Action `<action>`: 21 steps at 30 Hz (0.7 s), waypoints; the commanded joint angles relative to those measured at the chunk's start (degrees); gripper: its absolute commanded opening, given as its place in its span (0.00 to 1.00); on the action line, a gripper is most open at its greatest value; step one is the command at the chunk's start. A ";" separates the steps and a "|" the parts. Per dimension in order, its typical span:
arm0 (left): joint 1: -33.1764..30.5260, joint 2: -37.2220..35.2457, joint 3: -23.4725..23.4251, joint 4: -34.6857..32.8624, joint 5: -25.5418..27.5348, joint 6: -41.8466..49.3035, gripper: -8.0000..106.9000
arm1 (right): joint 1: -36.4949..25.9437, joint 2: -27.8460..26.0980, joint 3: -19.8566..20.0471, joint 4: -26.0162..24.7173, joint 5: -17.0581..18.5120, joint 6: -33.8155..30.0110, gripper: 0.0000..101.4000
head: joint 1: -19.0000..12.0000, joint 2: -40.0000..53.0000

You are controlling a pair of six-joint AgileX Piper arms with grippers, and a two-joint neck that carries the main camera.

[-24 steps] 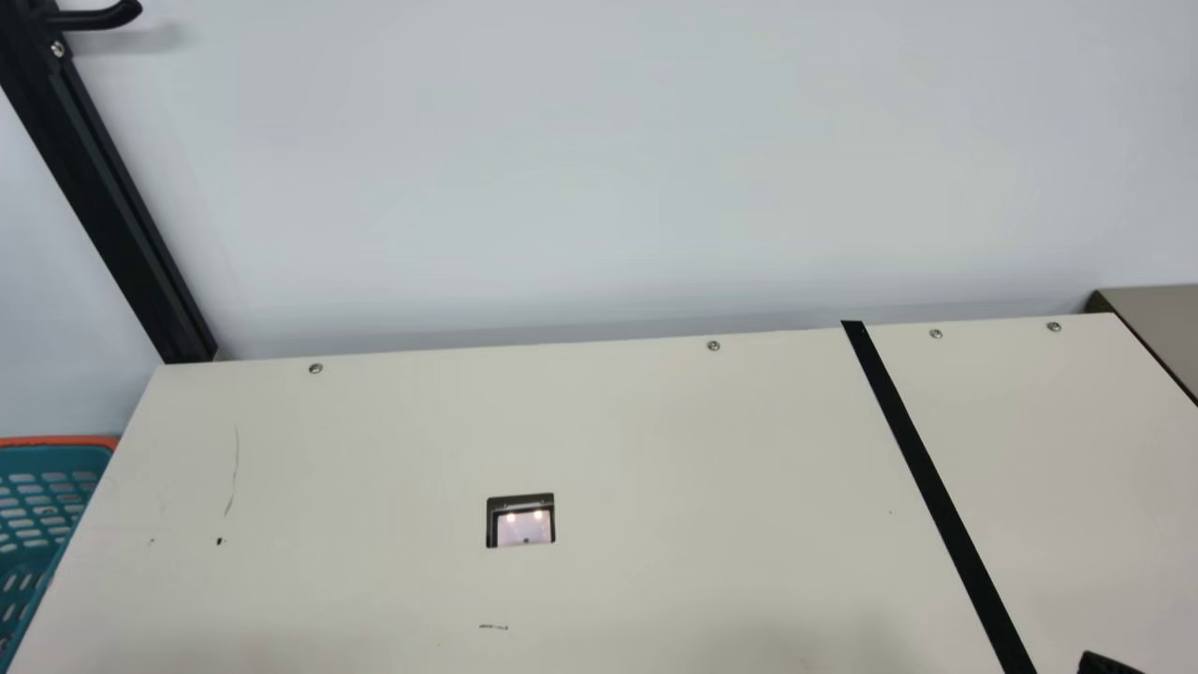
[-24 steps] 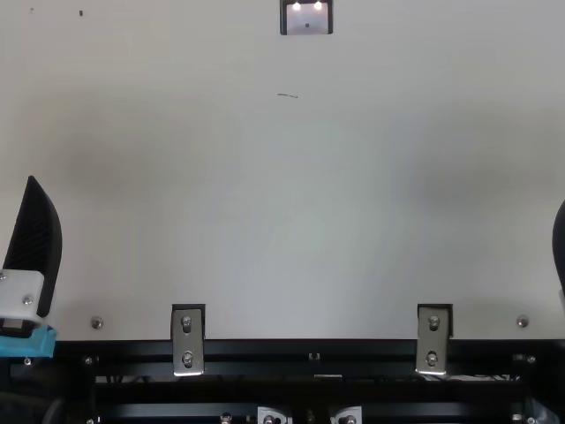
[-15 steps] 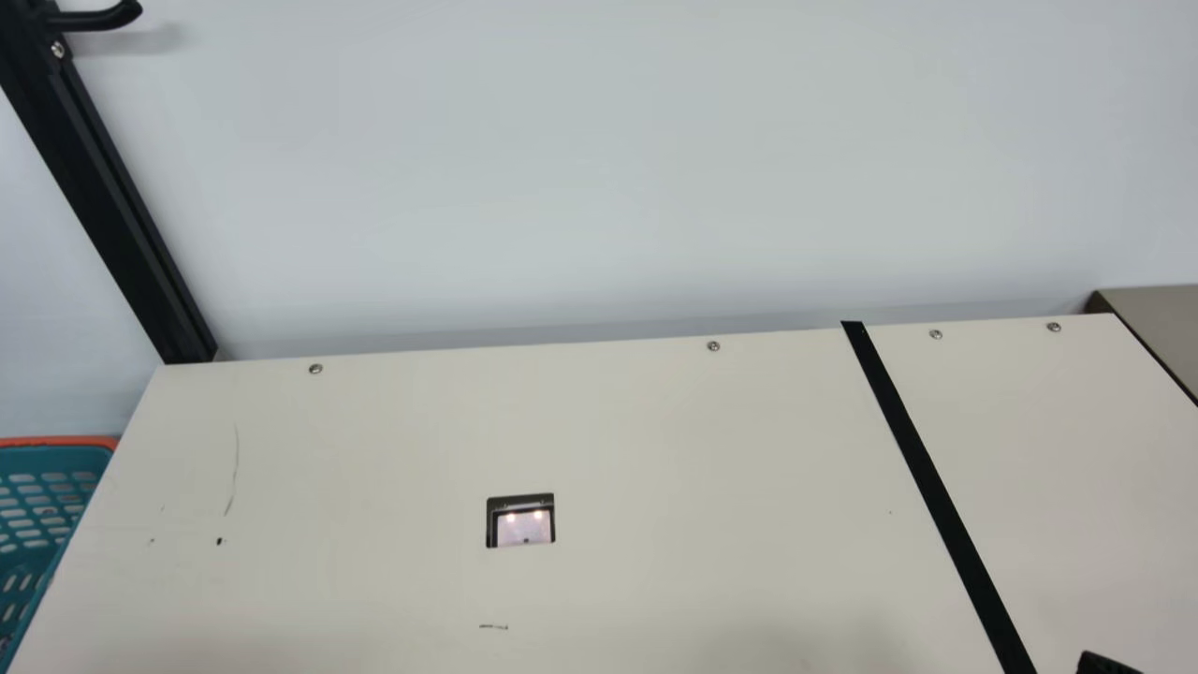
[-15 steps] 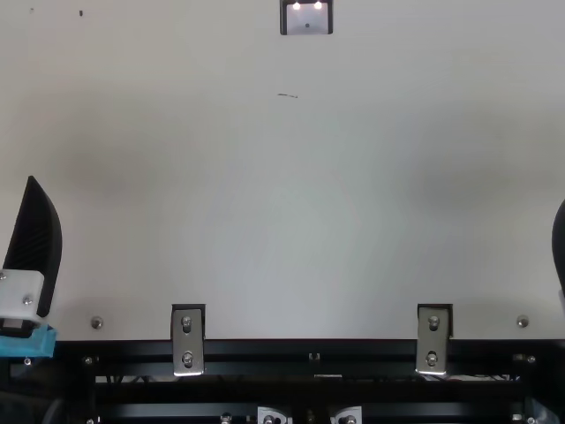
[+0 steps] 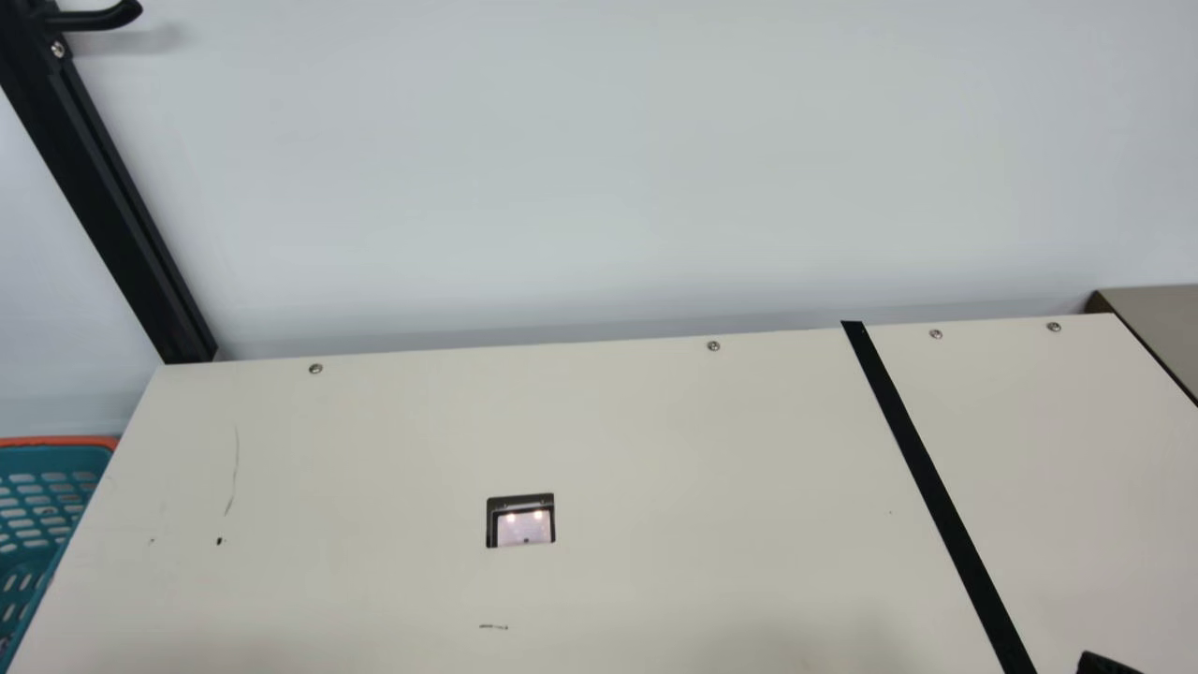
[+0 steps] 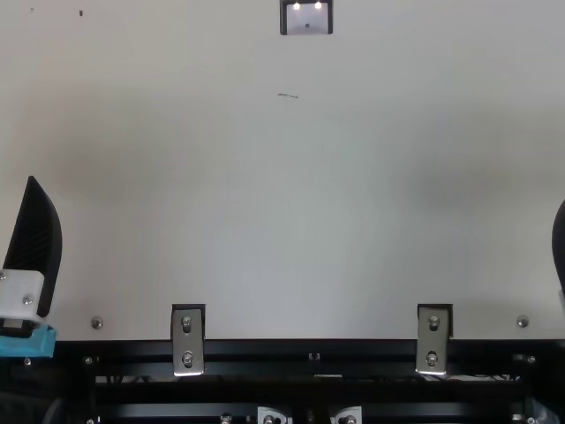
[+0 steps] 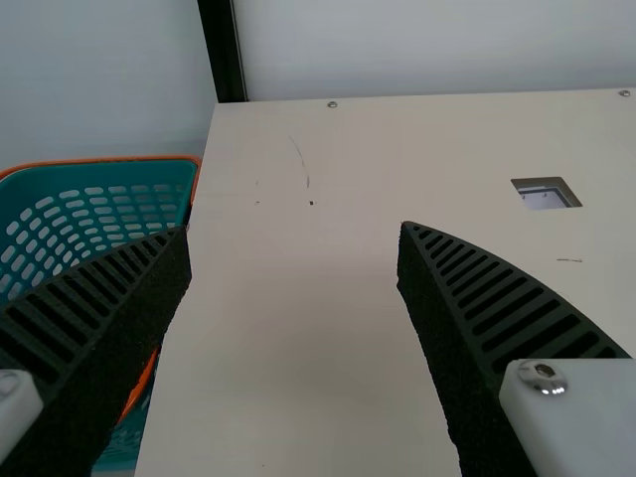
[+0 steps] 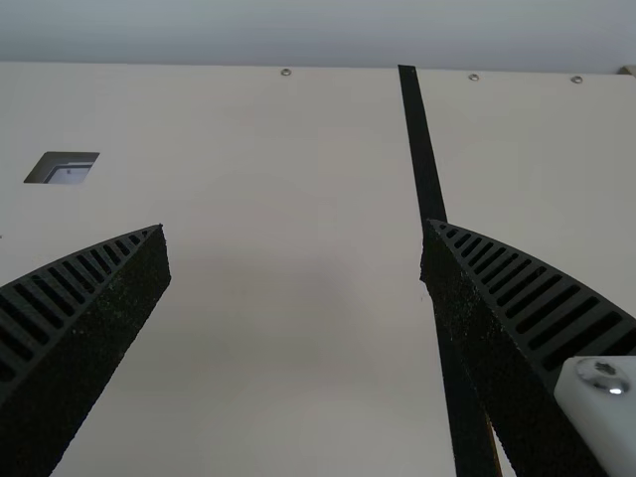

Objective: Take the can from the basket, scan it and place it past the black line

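At the left edge of the top view is my left gripper (image 6: 35, 243), low over the near part of the table. The left wrist view shows the left gripper (image 7: 295, 227) open, nothing between its fingers, with the teal basket (image 7: 99, 204) beside it. That basket (image 5: 56, 496) stands off the table's left side in the main view. My right gripper (image 6: 560, 247) is at the top view's right edge; in its wrist view the right gripper (image 8: 294, 225) is open and holds nothing. A lit scanner window (image 5: 524, 526) is set in the table, left of the black line (image 5: 936, 487).
The cream table (image 5: 655, 440) ends at a pale wall (image 5: 599, 168). A black post (image 5: 112, 206) rises at the back left. Metal brackets (image 6: 187, 340) sit on the near edge, and a grey-brown surface (image 5: 1161, 323) adjoins the far right corner.
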State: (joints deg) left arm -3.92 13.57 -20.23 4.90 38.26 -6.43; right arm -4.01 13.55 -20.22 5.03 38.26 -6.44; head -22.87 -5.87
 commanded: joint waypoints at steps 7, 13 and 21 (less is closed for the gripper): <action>0.00 0.00 0.00 0.00 0.00 0.00 0.85 | 0.00 0.00 0.00 0.00 0.00 0.00 1.00 | -2.13 0.21; 0.00 0.00 0.00 0.00 0.00 0.00 0.85 | 0.00 0.00 0.00 0.00 0.00 0.00 1.00 | -2.13 0.21; 0.00 0.00 0.00 0.00 0.00 0.00 0.85 | 0.00 0.00 0.00 0.00 0.00 0.00 1.00 | -2.13 0.74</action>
State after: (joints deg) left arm -3.92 13.57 -20.23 4.90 38.26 -6.43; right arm -4.01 13.55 -20.22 5.03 38.26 -6.44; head -23.17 -5.87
